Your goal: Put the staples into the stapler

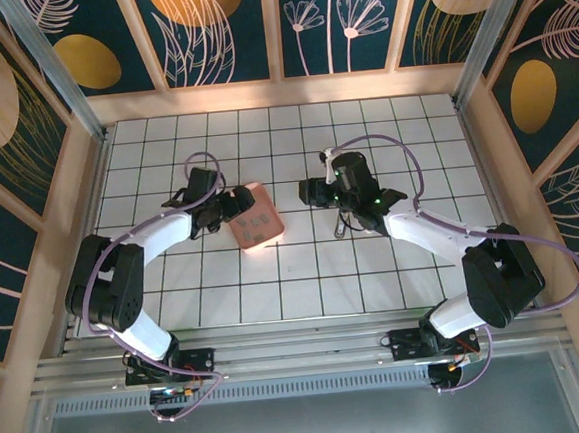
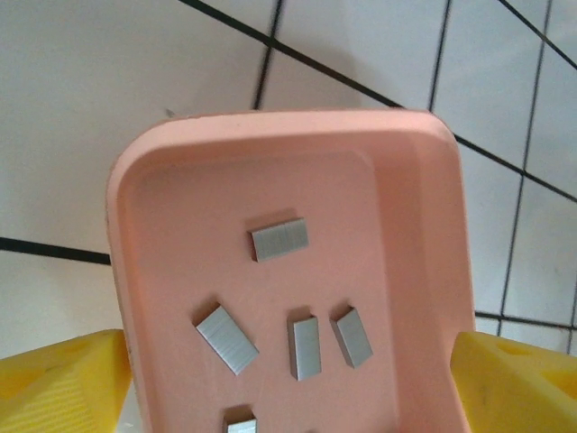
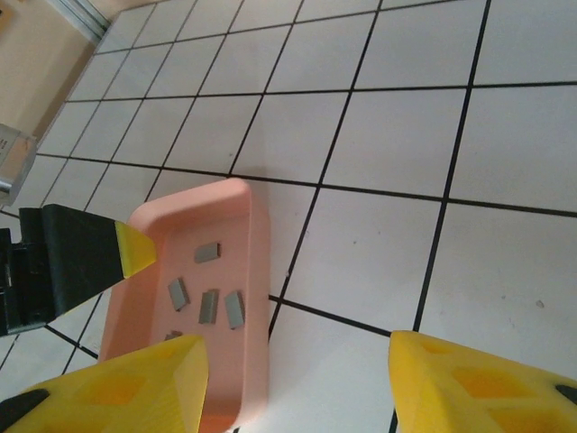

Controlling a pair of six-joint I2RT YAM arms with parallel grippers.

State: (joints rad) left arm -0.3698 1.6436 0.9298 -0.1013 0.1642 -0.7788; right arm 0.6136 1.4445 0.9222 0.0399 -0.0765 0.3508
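Observation:
Several small grey staples (image 2: 279, 240) lie loose inside the pink tray (image 2: 410, 180); they also show in the right wrist view as staples (image 3: 208, 307) in the tray (image 3: 252, 271). My left gripper (image 2: 288, 379) straddles the tray's width, a yellow fingertip pressed to each side wall, so it is shut on the tray (image 1: 255, 219). My right gripper (image 3: 297, 361) hangs open over bare tiles just right of the tray, nothing between its fingers. A small grey stapler (image 1: 341, 225) lies on the table partly under the right arm. The left gripper (image 1: 235, 206) and right gripper (image 1: 310, 192) face each other across the tray.
The white tiled table (image 1: 305, 285) has black grid lines and is boxed in by wooden rails (image 1: 280, 92) at the back and sides. Purple cables loop over both arms. Open tiles lie in front of the tray and to the far right.

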